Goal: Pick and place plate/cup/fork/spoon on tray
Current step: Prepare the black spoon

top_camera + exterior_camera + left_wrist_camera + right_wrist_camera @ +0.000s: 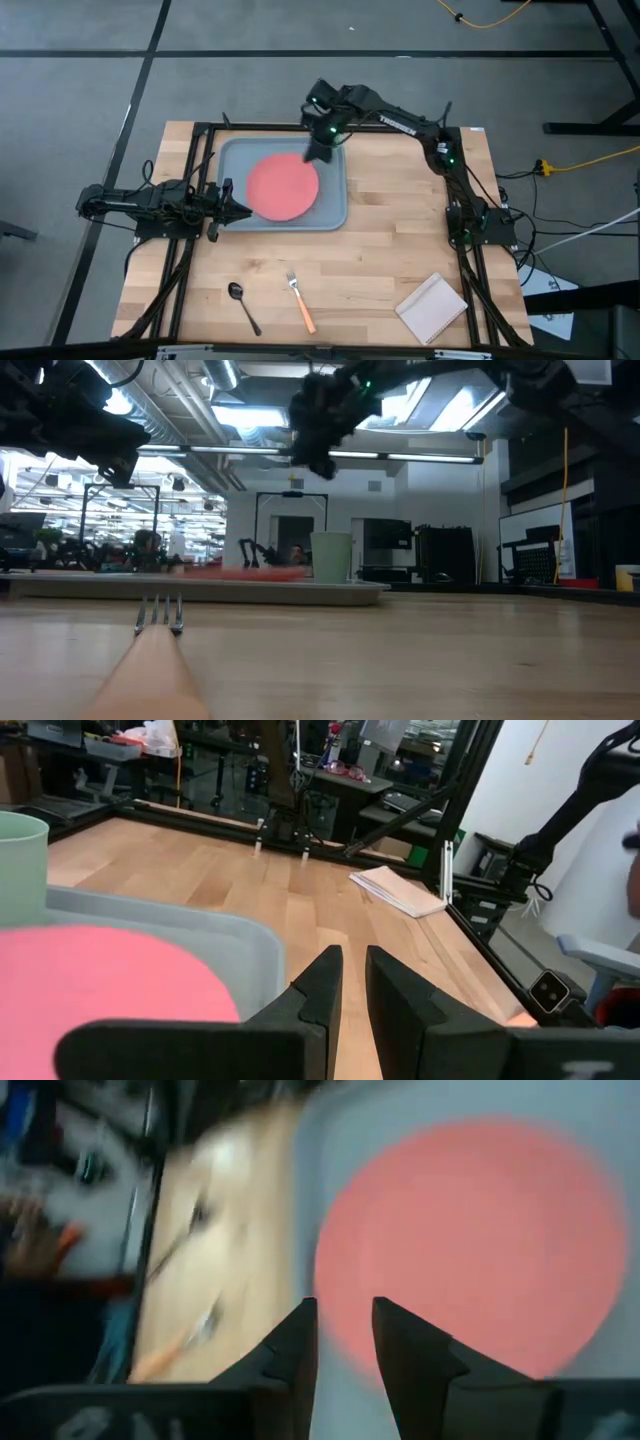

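— Sitting flat in the tray (335, 212) is the plate (281, 186); the cup (331, 556) stands upright at the tray's far corner, as the low view shows, mostly hidden from above by the right arm. What is left?

— The fork (300, 300) and the spoon (242, 305), both on the table near its front edge, well apart from the tray. The fork's handle points toward the front edge and its tines toward the tray; the spoon lies slightly slanted just beside it, bowl toward the tray.

— Which arm is nearer?

— The left gripper (232, 200) rests at the tray's left edge, jaws nearly together and empty, so it looks the closer one, I judge. The right gripper (322, 150) hangs over the tray's far corner above the cup, with a narrow gap between its fingers (290, 1350), holding nothing.

— So the reach?

— From either gripper the cutlery lies toward the front; a notepad (432, 306) sits off to the right.
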`<state>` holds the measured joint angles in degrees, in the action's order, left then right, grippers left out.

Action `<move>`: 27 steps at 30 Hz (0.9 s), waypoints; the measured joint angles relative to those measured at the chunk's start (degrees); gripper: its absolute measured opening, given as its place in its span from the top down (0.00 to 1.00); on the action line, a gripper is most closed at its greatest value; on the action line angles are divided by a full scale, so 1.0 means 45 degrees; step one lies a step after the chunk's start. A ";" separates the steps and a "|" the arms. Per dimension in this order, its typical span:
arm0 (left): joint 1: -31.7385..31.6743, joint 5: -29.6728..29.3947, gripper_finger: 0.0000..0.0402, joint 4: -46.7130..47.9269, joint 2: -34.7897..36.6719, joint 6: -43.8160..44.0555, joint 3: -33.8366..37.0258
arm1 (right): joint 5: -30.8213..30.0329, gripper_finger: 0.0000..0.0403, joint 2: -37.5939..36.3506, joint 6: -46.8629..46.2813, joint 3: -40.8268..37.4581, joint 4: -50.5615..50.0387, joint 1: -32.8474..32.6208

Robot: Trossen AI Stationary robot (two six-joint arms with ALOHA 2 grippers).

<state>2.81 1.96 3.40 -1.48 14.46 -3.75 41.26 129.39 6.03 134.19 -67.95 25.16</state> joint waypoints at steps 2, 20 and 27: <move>0.0000 0.0000 0.90 0.0005 0.0000 0.0000 0.0000 | -0.0136 0.75 -0.0329 0.0726 0.0000 -0.2509 -0.0315; 0.0000 -0.0049 0.90 0.0111 -0.0001 0.0031 -0.0010 | -0.4162 0.75 -0.2403 -0.2564 -0.6892 -0.2823 -0.6310; 0.0000 -0.0645 0.90 -0.0019 -0.0002 0.0099 -0.0010 | -0.4173 0.75 -0.2896 -0.5016 -0.9571 0.1158 -0.7301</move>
<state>2.81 -0.95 3.31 -1.49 14.91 -3.79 22.48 116.36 -16.55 91.12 -62.74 -7.69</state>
